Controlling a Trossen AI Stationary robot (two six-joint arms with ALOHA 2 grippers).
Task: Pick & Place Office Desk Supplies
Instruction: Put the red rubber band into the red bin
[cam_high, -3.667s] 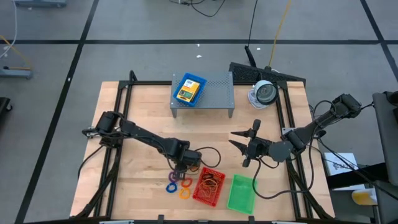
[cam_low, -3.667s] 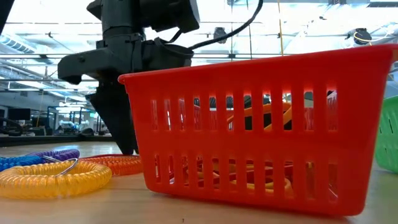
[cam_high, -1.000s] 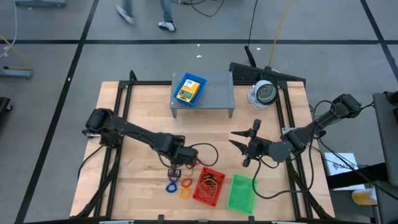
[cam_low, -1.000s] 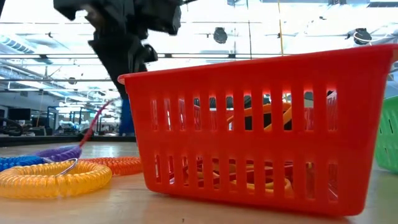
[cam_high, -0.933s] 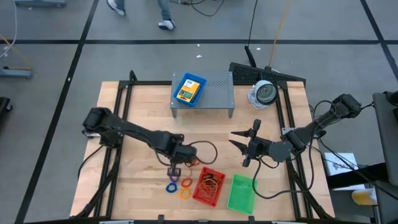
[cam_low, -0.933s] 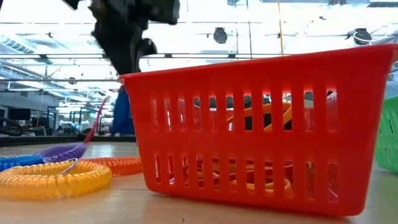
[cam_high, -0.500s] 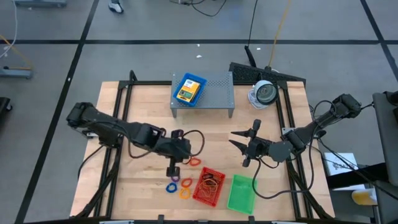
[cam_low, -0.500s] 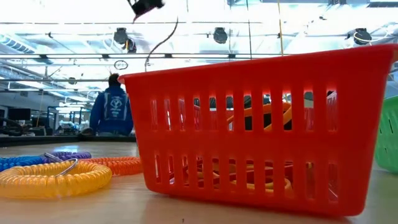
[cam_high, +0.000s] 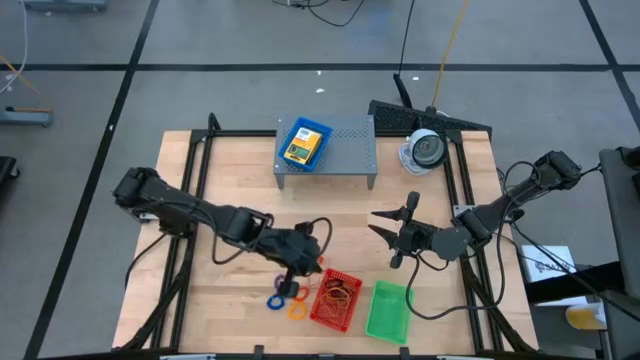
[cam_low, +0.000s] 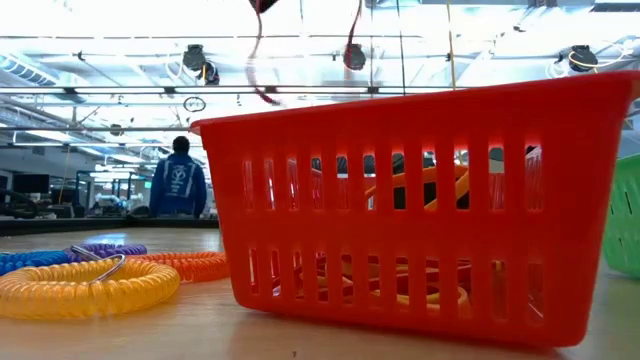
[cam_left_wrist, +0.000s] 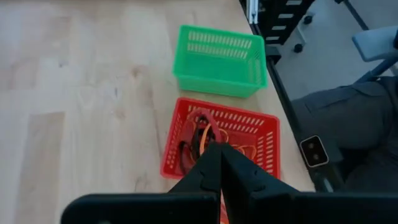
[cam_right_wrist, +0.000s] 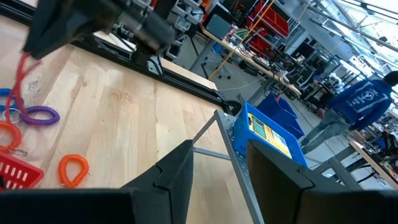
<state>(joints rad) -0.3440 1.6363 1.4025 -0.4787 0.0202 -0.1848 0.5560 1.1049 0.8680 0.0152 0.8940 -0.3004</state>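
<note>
My left gripper (cam_high: 302, 256) hangs above the table just left of the red mesh tray (cam_high: 335, 298) and is shut on a thin reddish rubber band (cam_left_wrist: 206, 126). The band dangles as a loop over the tray, which holds more bands. The loop's strands show at the top of the low view (cam_low: 256, 62). Several coiled rings (cam_high: 286, 296) lie on the wood left of the tray; yellow (cam_low: 82, 285), orange (cam_low: 190, 264) and purple (cam_low: 103, 249) ones show in the low view. My right gripper (cam_high: 393, 236) stands open at mid-table right, holding nothing. My left gripper pinches the rubber band's upper end (cam_left_wrist: 217, 144) between its two shut fingers, which point down at a slant. The band hangs below the fingers as a slack loop, lifted clear of the table and above the red tray.
A green mesh tray (cam_high: 388, 311) stands right of the red one. At the back, a blue tray with a yellow multimeter (cam_high: 305, 143) sits on the grey perforated shelf (cam_high: 350, 150). A round white-and-grey device (cam_high: 425, 150) is at the back right. A person (cam_low: 180, 180) stands far behind.
My left gripper, now shut, has risen out of the low view and moved toward the red tray. The rubber band, first drawn slantwise down toward the rings, has come clear of the table and now hangs loose.
</note>
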